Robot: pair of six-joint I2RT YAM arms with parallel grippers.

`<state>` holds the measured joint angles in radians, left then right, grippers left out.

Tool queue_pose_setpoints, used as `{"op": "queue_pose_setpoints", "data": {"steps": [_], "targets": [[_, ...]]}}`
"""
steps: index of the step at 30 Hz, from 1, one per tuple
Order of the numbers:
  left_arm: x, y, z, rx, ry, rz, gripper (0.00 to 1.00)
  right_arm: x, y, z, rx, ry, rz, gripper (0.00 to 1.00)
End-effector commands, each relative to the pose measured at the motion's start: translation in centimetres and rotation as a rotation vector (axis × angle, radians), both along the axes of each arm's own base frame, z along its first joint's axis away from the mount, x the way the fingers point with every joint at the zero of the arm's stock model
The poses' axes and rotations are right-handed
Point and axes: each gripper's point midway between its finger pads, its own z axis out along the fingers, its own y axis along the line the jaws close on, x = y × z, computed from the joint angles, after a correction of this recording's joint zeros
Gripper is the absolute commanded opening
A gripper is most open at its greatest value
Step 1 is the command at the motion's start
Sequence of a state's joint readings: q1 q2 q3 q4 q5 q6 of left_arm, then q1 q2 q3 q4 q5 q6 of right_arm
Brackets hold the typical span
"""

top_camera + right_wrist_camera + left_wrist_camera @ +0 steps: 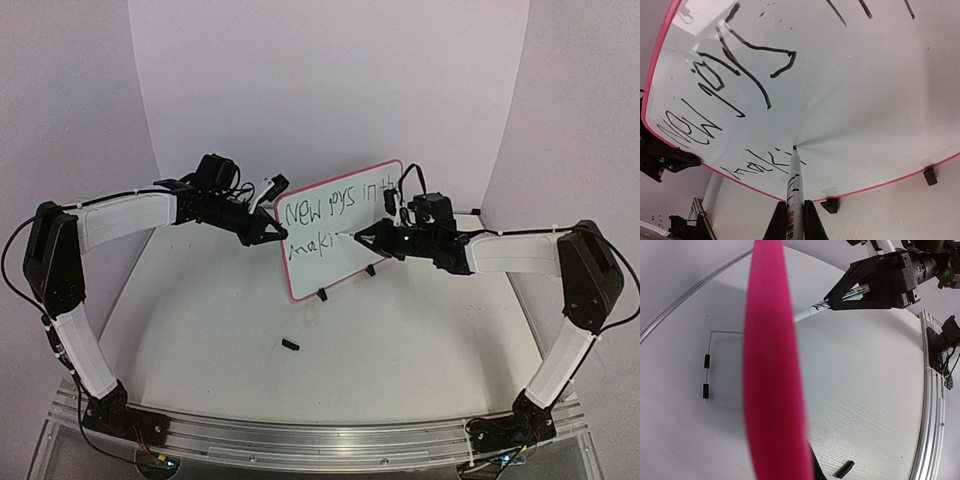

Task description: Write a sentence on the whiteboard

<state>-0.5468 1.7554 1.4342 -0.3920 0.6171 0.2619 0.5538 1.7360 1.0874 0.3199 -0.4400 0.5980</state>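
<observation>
Whiteboard point(350, 262): on its feet mid-tabletop point(200, 330), toward the far edge. Left jaws clamped on its left frame edge, evidently to brace it against writing pressure.
Marker point(794, 175): clamped in the right jaws, tip touching the board at the end of the second row.
Sentence point(335, 208): unfinished, with one row written and a second begun.
Small black cap point(291, 346): loose toward the near edge, away from the board.
</observation>
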Motion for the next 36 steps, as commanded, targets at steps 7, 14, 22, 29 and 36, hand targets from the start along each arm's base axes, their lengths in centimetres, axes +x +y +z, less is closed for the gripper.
{"op": "queue_pose_setpoints", "data": {"steps": [7, 14, 22, 29, 36], "targets": [[-3.6, -0.5, -3.2, 0.065, 0.164, -0.073, 0.00, 0.6, -0.3, -1.6, -0.013, 0.020, -0.007, 0.00], [-3.6, -0.5, -3.1, 0.065, 0.163, -0.073, 0.00, 0.2, -0.4, -2.6, -0.021, 0.044, -0.001, 0.00], [-3.6, -0.5, -3.0, 0.064, 0.160, -0.073, 0.00, 0.0, -0.4, -2.1, -0.013, 0.042, 0.002, 0.00], [-3.6, -0.5, -2.9, 0.062, 0.159, -0.073, 0.00, -1.0, -0.8, -0.2, 0.009, 0.012, 0.007, 0.00], [-3.7, -0.5, -2.8, 0.060, 0.160, -0.074, 0.00, -0.9, -0.9, 2.0, 0.026, -0.033, 0.005, 0.00]]}}
